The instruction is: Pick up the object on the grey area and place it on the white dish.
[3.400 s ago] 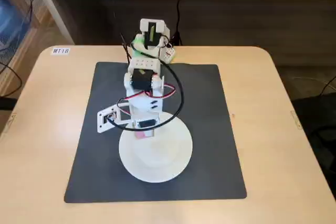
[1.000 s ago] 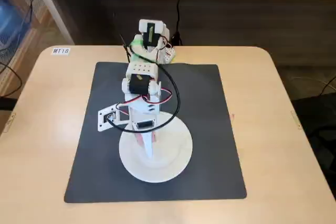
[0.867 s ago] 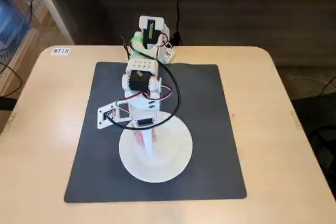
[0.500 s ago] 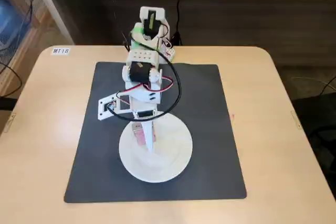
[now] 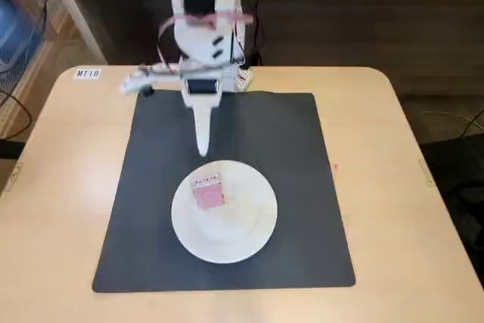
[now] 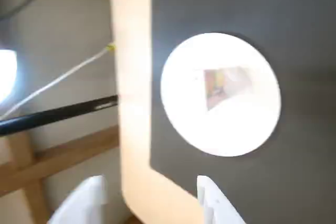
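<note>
Pincer [image 5: 203, 149] empty; one box [image 5: 207, 191], one dish [image 5: 249, 232].

Fixed view. Grey area [image 5: 287, 187] lies centred on the table [image 5: 401, 187]. White dish [image 5: 249, 225] sits on the mat, toward 6 o'clock from mat centre, well inside its edges. Object [image 5: 207, 191] rests on the dish, toward 10 o'clock from dish centre, clear of the rim.

Arm base [image 5: 203, 28] stands at the mat's 12 o'clock edge. Gripper [image 5: 203, 145] is over the mat at 12 o'clock of the dish, apart from dish and object. Label tag [image 5: 87, 73] at the table's 10 o'clock corner.

Wrist view. Dish [image 6: 231, 135] on the mat [image 6: 294, 24], object [image 6: 226, 87] on it near centre, blurred. Gripper fingertips [image 6: 207, 195] at 6 o'clock of the frame, well apart.
</note>
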`<act>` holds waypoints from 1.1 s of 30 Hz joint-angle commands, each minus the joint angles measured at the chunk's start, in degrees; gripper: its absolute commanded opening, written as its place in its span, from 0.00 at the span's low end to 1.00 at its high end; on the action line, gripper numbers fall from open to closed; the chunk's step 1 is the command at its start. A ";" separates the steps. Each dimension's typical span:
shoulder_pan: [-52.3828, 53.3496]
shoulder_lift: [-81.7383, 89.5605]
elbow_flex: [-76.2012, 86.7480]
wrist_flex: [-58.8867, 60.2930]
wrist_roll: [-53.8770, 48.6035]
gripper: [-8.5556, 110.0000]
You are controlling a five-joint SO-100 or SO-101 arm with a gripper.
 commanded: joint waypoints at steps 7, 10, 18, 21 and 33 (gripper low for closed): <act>-1.41 38.76 37.53 -18.90 9.58 0.07; -1.41 46.32 47.20 -21.71 10.20 0.07; -2.29 62.14 64.69 -23.99 10.28 0.07; -2.55 66.88 70.49 -23.82 10.11 0.07; -6.94 76.90 90.53 -22.06 7.29 0.07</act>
